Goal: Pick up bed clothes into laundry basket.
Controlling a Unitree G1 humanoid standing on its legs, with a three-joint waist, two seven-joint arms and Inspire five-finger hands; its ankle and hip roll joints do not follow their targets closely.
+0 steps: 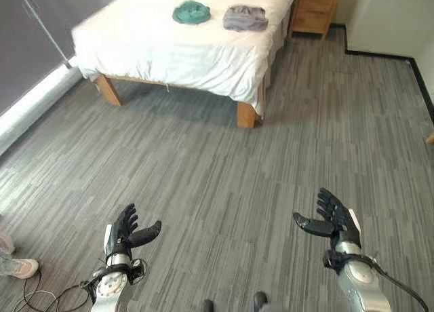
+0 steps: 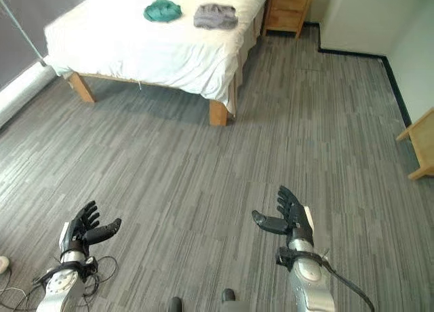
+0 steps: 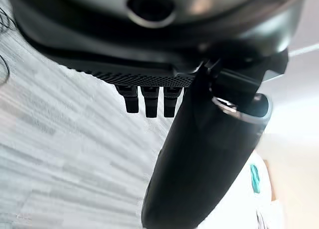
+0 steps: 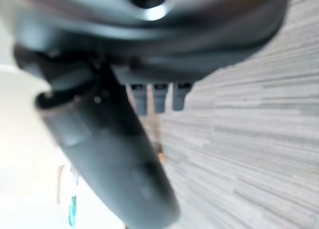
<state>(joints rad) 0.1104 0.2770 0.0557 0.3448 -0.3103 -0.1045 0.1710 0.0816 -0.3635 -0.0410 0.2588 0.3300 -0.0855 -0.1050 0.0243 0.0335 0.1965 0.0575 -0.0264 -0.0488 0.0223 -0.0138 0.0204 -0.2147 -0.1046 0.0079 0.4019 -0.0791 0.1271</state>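
Both hands are held low over the grey plank floor, well apart from the bed, with fingers extended and thumbs spread; nothing is grasped by either. Left hand is seen at the lower left of the head views, palm turned inward, and right hand at the lower right, likewise turned inward. In each wrist view the straight fingers of that arm's own hand are shown against bare floor, with the thumb standing out in front of them.

Two bundles of clothing are seen lying on the bed, which is covered by a white sheet. A teal garment is crumpled near the middle of the mattress top, and a grey garment is bunched just beside it, closer to the bed's right edge. The two garments are near each other but not touching. Wooden legs are visible beneath the hanging sheet at the near corners of the bed.

A wooden nightstand is placed just beside the bed's far right corner, against the wall. A second piece of light wooden furniture is visible at the right edge of the floor. A person's shoe is seen at the left edge of the floor, near the left hand.
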